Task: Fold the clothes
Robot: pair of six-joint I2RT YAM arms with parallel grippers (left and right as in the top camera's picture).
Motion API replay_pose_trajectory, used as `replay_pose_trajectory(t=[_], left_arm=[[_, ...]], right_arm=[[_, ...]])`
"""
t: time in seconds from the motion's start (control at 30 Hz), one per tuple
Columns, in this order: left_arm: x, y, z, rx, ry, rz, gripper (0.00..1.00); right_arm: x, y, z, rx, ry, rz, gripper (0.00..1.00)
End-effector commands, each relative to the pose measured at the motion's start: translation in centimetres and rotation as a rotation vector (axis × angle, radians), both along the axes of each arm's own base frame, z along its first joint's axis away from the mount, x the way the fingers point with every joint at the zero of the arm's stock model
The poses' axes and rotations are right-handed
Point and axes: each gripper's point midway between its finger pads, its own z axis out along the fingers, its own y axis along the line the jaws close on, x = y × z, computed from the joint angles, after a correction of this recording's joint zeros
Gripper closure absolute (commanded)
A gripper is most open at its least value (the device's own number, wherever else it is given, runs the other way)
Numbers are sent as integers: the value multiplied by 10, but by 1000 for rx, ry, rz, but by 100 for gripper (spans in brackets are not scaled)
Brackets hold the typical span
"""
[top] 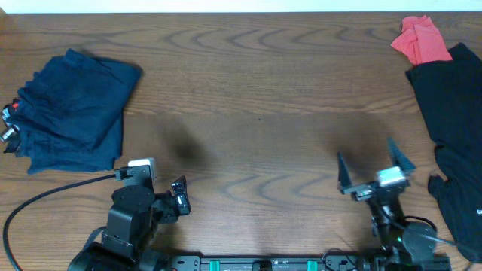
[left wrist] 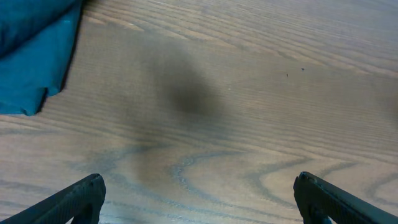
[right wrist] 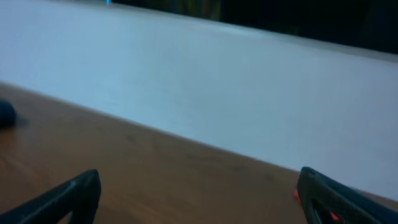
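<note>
On the tabletop (top: pixel 256 90), nine o'clock: folded navy shorts (top: pixel 75 113), with a small red-and-white tag (top: pixel 9 113) at their outer edge.
Three o'clock edge: unfolded dark garment (top: pixel 456 143), crumpled and partly out of frame; a red cloth (top: pixel 418 39) lies just beside its top, at one o'clock.
Left claw (top: pixel 181 197): released and empty, over bare wood at seven o'clock.
Right claw (top: pixel 369 162): released and empty, at five o'clock, nearer the dark garment.
Step in hand: probably fetching that garment.
Doing it well: pinch only one edge layer, drag it to the centre, and spread it flat before folding.
</note>
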Motion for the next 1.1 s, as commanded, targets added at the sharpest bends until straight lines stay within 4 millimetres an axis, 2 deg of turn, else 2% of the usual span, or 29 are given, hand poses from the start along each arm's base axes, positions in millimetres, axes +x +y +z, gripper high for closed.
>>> replay_pose_trajectory(t=[0.0, 0.03, 0.07, 0.83, 0.93, 1.07], left_arm=[[1, 2, 2, 2, -8, 15, 2], [1, 2, 2, 2, -8, 15, 2], [1, 2, 2, 2, -8, 15, 2], [1, 2, 1, 2, -8, 15, 2], [-2, 21, -3, 81, 2, 82, 2], [-17, 35, -16, 129, 80, 118, 2]], right_arm=[[3, 5, -38, -85, 84, 22, 1], [3, 6, -52, -91, 140, 24, 1], [3, 5, -55, -87, 155, 21, 1], [3, 5, -55, -88, 155, 21, 1], [3, 5, -55, -87, 155, 21, 1], [3, 5, -55, -88, 155, 21, 1]])
